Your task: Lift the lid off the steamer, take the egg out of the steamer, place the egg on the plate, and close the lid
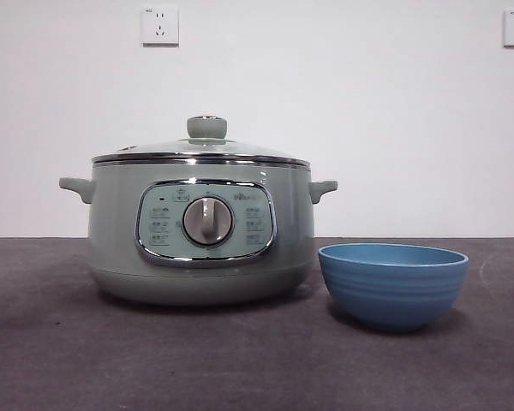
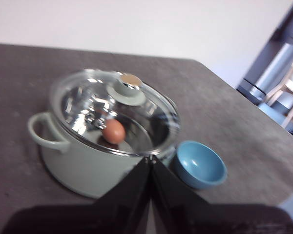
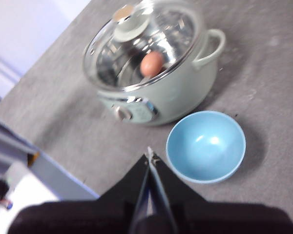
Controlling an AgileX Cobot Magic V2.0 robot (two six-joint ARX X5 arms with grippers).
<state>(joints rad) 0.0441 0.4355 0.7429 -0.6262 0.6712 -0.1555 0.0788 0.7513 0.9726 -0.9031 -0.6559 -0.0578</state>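
Note:
The pale green steamer (image 1: 201, 231) stands left of centre on the table, its glass lid (image 1: 204, 147) seated on the rim with the round knob on top. Through the lid, a brown egg (image 2: 114, 131) lies inside the steamer (image 2: 83, 161); the right wrist view shows the egg (image 3: 152, 64) too, under the lid (image 3: 136, 39). The blue plate (image 1: 392, 283), a small bowl, sits empty just right of the steamer. My left gripper (image 2: 150, 158) is shut and held back from the steamer's near side. My right gripper (image 3: 149, 157) is shut, above the table beside the plate (image 3: 205, 145).
A dark grey tabletop (image 1: 51, 360) stretches around both items, with a white wall behind carrying two sockets (image 1: 159, 26). The table's far corner and some furniture beyond it (image 2: 283, 92) show in the left wrist view.

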